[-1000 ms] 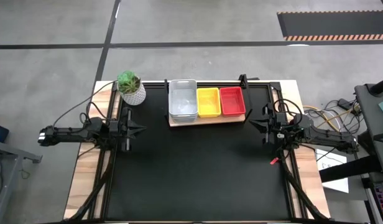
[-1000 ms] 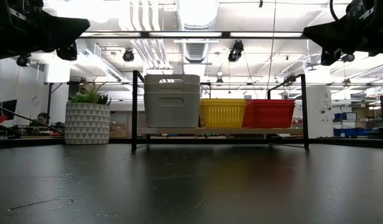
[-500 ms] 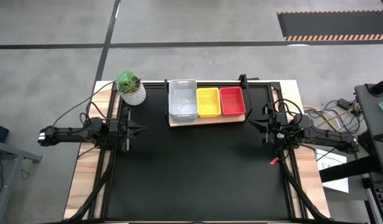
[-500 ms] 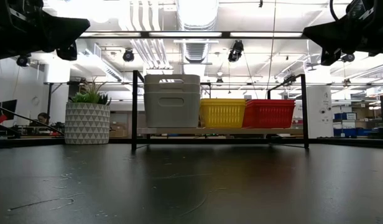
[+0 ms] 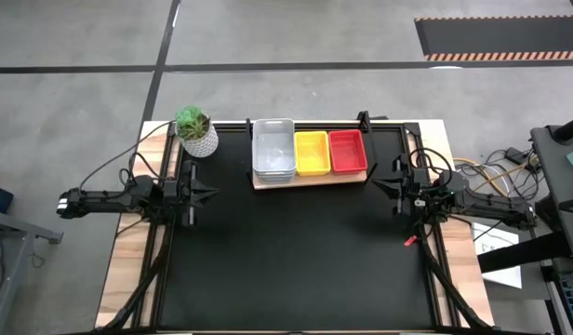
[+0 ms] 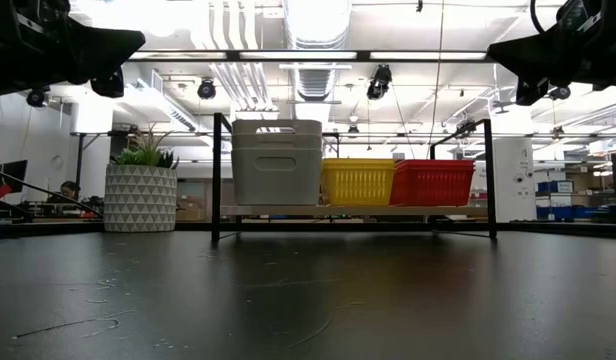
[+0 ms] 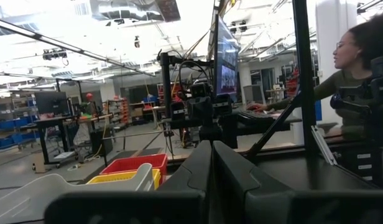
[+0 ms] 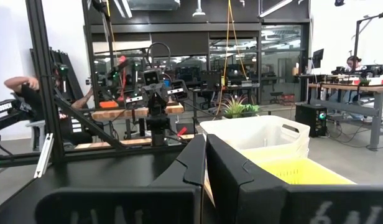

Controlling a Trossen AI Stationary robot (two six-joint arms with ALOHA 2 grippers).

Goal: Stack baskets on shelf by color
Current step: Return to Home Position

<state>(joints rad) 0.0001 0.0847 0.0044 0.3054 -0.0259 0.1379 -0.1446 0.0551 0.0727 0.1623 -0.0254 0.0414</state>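
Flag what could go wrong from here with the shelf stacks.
The pale grey-white mesh plastic basket stack stands tallest, at the left end of the light-brown wooden shelf board; a knock might tip it. The left gripper and right gripper sit shut at the table's sides, yet a person sits beyond the right one, so wide swings are risky.

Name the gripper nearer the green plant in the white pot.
Left. The left gripper sits close beside the plant; the right gripper is far off, beyond the wooden shelf.
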